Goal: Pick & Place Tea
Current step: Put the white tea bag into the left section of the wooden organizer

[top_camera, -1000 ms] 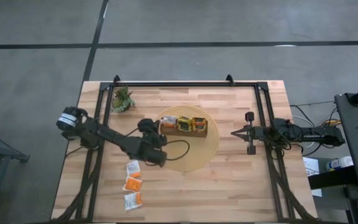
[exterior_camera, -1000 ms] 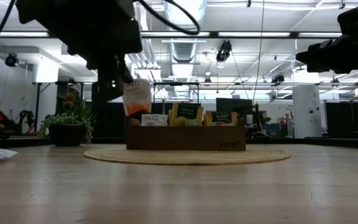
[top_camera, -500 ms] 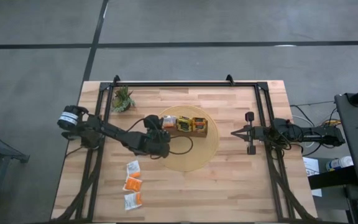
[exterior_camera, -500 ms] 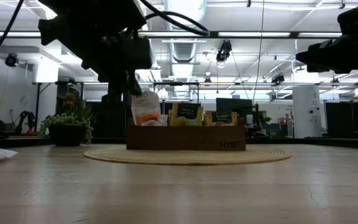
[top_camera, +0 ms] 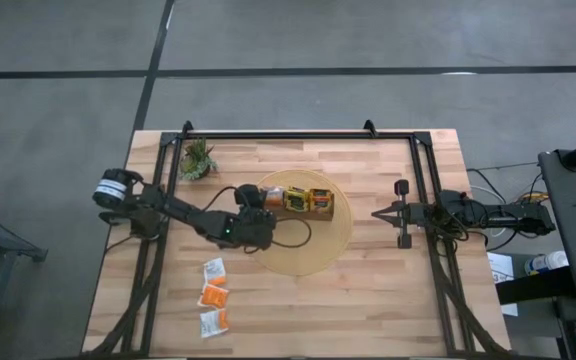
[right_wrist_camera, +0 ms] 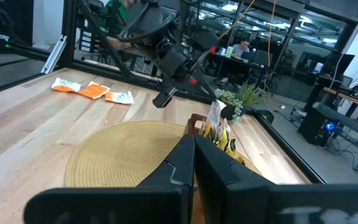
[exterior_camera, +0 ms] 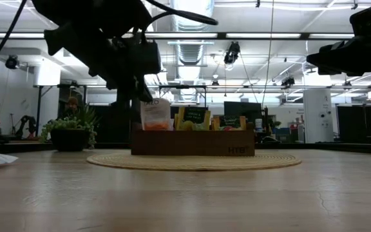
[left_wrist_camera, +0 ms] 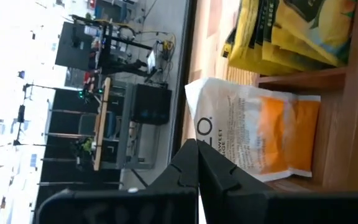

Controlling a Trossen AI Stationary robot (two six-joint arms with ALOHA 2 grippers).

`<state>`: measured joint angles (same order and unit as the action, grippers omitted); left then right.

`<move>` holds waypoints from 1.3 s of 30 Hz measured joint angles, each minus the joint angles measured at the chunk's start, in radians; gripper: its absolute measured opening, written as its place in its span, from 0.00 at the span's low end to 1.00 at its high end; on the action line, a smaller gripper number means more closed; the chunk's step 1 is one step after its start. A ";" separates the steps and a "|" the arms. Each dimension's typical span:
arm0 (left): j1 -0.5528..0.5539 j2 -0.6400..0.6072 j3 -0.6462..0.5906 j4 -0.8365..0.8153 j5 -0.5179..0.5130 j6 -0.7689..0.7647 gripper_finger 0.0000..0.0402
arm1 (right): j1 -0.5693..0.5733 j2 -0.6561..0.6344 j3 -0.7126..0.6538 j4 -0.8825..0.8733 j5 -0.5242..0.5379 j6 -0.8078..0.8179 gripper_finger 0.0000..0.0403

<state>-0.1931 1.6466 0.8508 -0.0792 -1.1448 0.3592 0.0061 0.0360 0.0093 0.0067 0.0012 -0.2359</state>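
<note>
A brown wooden tray (top_camera: 304, 203) stands on a round woven mat (top_camera: 313, 245) with yellow sachets (left_wrist_camera: 291, 28) upright in it. My left gripper (exterior_camera: 140, 96) is shut on a white and orange tea sachet (exterior_camera: 155, 115) at the tray's left end. In the left wrist view this sachet (left_wrist_camera: 253, 137) sits in the end compartment next to the yellow ones. Three more white and orange sachets (top_camera: 213, 295) lie flat on the table near its front left. My right gripper (top_camera: 376, 213) is shut and holds nothing, right of the mat. My left gripper pinches the sachet's white top end (left_wrist_camera: 211, 134) between its two fingers. The fingers come slanting down from the table's left. The sachet stands nearly upright below them, its orange lower end (left_wrist_camera: 303, 140) inside the tray's left compartment, against the wooden wall.
A small green potted plant (top_camera: 197, 160) stands at the far left of the table. A black frame (top_camera: 298, 134) runs along the far edge and down both sides. Bare wood lies in front of the mat.
My left gripper has moved down and toward the table's right, to the tray's left end, turning at the wrist. The sachet, which hung above and left of the tray, now stands with its lower end in the left compartment. The gripper stays shut on it.
</note>
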 joint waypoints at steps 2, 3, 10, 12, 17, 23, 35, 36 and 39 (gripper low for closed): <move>0.015 0.000 -0.008 0.010 0.014 0.000 0.00 | 0.000 0.000 0.000 0.000 0.000 0.000 0.02; 0.023 0.000 -0.011 0.011 0.022 -0.001 0.00 | 0.000 0.000 0.000 0.000 0.000 0.000 0.02; 0.043 0.000 -0.031 0.071 0.063 0.006 0.00 | 0.000 0.000 0.000 0.000 0.000 0.000 0.02; 0.043 0.000 -0.035 0.098 0.084 0.016 0.00 | 0.000 0.000 0.000 0.000 0.000 0.000 0.02; 0.043 0.000 -0.037 0.114 0.089 0.028 0.00 | 0.000 0.000 0.000 0.000 0.000 0.000 0.02; 0.045 0.000 -0.038 0.114 0.088 0.006 0.00 | 0.000 0.000 0.000 0.000 0.000 0.000 0.02; 0.045 0.000 -0.038 0.114 0.170 0.005 0.01 | 0.000 0.000 0.000 0.000 0.000 0.000 0.02; 0.045 0.000 -0.038 0.114 0.170 0.005 0.02 | 0.000 0.000 0.000 0.000 0.000 0.000 0.02; 0.045 0.000 -0.038 0.114 0.170 0.005 0.08 | 0.000 0.000 0.000 0.000 0.000 0.000 0.02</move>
<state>-0.1478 1.6466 0.8127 0.0346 -0.9744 0.3645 0.0060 0.0364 0.0093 0.0066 0.0010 -0.2359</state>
